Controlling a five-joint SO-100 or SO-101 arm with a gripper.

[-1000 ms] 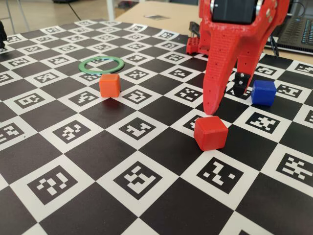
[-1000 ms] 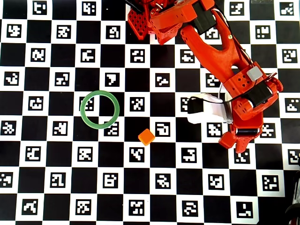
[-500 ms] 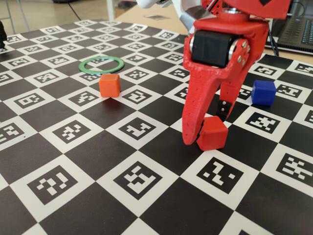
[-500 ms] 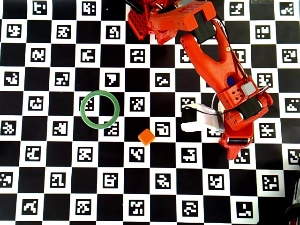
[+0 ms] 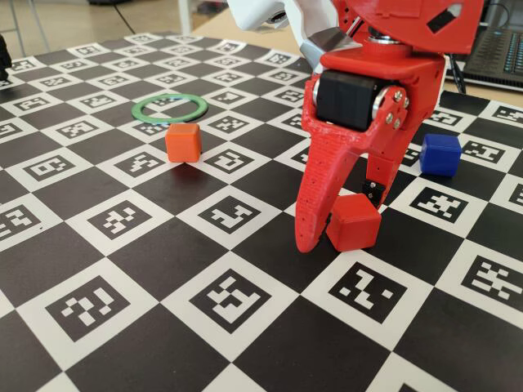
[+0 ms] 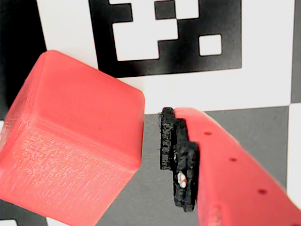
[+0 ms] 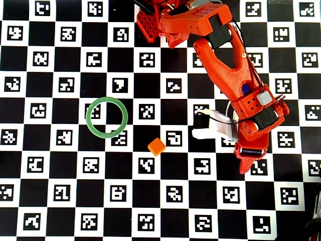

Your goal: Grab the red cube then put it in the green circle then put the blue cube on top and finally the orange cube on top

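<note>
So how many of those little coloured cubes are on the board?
3. The orange cube sits just in front of the green circle, the red cube lies between the open end effector's fingers, and the blue cube sits behind the arm in the fixed view.

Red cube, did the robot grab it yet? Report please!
Gripper open, straddling red cube, gap at pad in wrist view. Cube on board, not lifted. Green ring empty; orange cube sits before it.

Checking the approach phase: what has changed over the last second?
The red two-finger gripper came down around the small deep-red plastic cube, jaws open, a gap showing in the wrist view; not gripped yet. The orange cube, blue cube and green ring stayed put.
</note>
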